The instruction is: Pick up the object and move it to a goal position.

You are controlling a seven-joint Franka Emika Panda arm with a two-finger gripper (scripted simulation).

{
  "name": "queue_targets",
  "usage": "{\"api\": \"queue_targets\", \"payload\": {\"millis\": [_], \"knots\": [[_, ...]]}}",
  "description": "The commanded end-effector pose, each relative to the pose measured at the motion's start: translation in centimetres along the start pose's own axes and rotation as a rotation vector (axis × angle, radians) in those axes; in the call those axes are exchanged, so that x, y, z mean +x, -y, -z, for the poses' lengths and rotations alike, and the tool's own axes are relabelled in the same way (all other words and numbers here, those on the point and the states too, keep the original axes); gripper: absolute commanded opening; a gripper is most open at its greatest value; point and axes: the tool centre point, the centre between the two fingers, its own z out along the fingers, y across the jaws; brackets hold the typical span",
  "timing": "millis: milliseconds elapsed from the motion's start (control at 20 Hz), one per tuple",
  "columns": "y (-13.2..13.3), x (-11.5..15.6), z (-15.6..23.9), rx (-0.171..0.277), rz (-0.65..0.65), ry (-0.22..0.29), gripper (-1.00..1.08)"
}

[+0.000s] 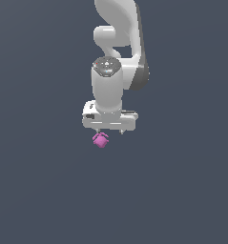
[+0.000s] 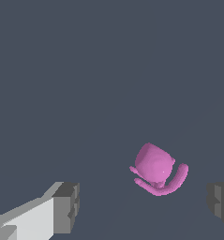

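Exterior view: white Panda arm [image 1: 116, 52] hangs straight down over a flat dark grey-blue desk [image 1: 39, 190]. White claw [image 1: 109, 133] sits at its lower end, fingers only short stubs under the wide hand body from this angle, so spread is hard to read here. Small pink-magenta matte object [image 1: 100, 140] sits just below the claw, slightly off toward the finger on the exterior view's left. Reads as a tiny rounded lump, much smaller than the claw. Can't tell from this view whether it rests on the desk or is touched by a finger.

Wrist view: claw [image 2: 144, 206] is spread wide. One finger with a white body and grey pad [image 2: 66, 207] is at one edge of frame, the other grey pad [image 2: 220, 204] at the opposite edge, big gap between. Pink-magenta object [image 2: 154, 165] lies in that gap, ahead of the pads, nearer the second pad than the first, touching neither. Shape is not a clean cube: rounded blocky body with a thin curved handle-like loop curling round one side. Nothing gripped. Surrounding desk surface is uniform grey-blue.
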Motion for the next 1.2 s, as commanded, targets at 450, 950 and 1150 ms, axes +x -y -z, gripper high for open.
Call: {"api": "queue_targets", "payload": {"millis": [450,950,1150], "knots": [[1.1,1.4,2.6,0.017,-0.009,-0.056,1.0],[0.4,0.9,1.3,0.018,-0.066,-0.047,1.0],[-0.4,0.4,-0.2,0.018,-0.14,-0.038,1.0]]}}
